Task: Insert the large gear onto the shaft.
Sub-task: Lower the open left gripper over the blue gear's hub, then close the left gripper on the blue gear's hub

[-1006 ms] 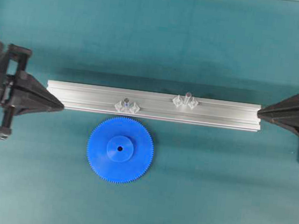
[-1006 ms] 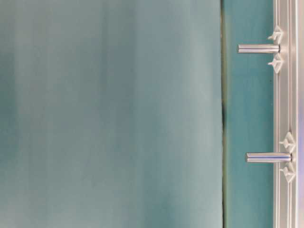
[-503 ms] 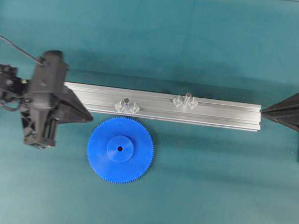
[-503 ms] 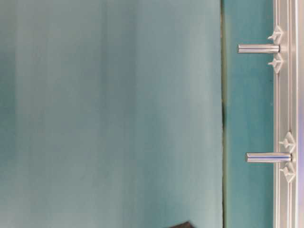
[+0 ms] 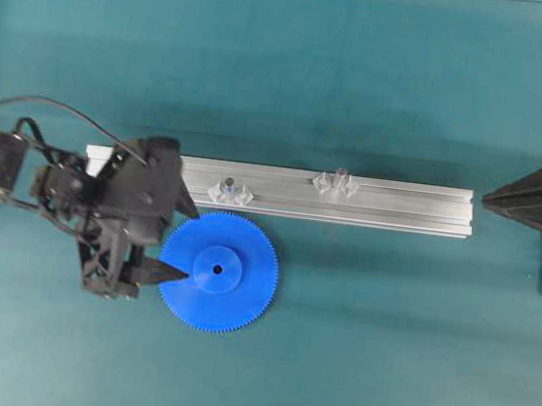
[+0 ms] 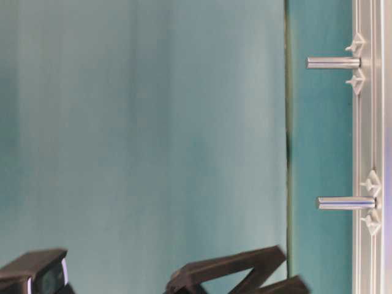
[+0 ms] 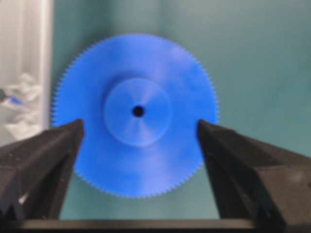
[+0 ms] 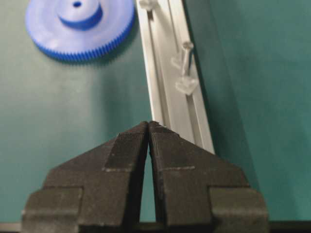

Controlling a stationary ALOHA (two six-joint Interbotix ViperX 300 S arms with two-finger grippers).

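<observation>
Beside the rail, just below the shaft, the gear lies flat between the left gripper's spread jaws, which could skid off its teeth if closing off-centre.

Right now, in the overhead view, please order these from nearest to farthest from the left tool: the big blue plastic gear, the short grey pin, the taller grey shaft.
Measured from the left tool:
1. Big blue plastic gear: directly at the fingertips, in front of the rail.
2. Short grey pin on its clear mount: on the aluminium rail, left part.
3. Taller grey shaft: on the rail, further right.
</observation>
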